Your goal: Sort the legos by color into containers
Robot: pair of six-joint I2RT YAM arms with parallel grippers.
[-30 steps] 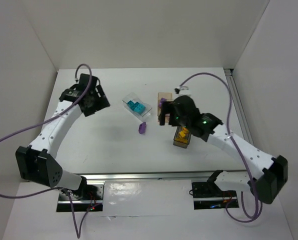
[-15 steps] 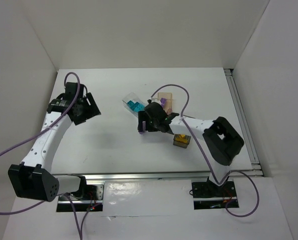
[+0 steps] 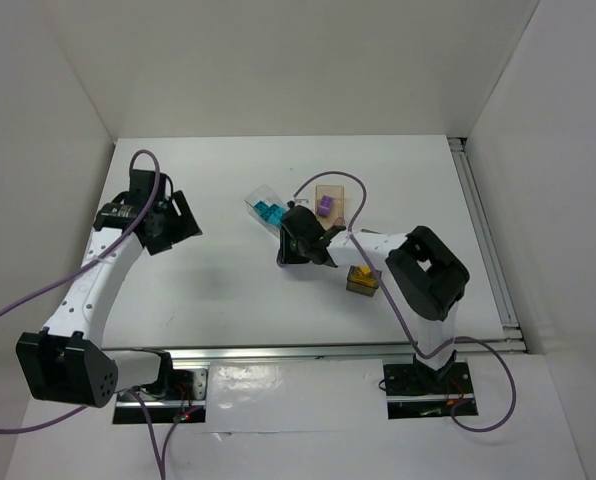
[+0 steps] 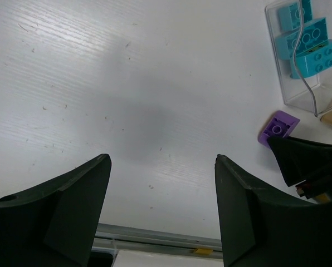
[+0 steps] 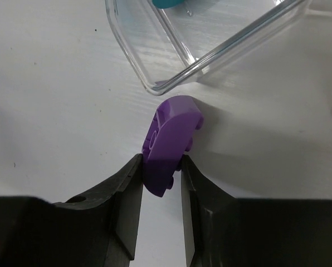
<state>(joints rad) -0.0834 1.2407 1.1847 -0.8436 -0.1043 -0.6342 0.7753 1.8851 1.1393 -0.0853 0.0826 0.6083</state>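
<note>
A loose purple lego (image 5: 174,130) lies on the white table just outside the clear container (image 5: 133,53), and my right gripper (image 5: 161,161) is shut on its lower end. In the top view that right gripper (image 3: 290,250) sits low beside the clear container (image 3: 256,197), which holds teal legos (image 3: 270,211). The amber container (image 3: 330,186) holds a purple lego (image 3: 325,206). A yellow lego (image 3: 362,272) sits in the dark grey container (image 3: 350,287). My left gripper (image 3: 168,222) hangs open and empty at the left, and its view shows the gripped purple lego (image 4: 278,127).
The right arm's purple cable (image 3: 328,180) loops over the amber container. A metal rail (image 3: 278,352) runs along the table's near edge. White walls close in the left, back and right sides.
My right arm swung left from over the bins down to the loose purple lego and closed on it. The left arm drew back slightly to the left.
</note>
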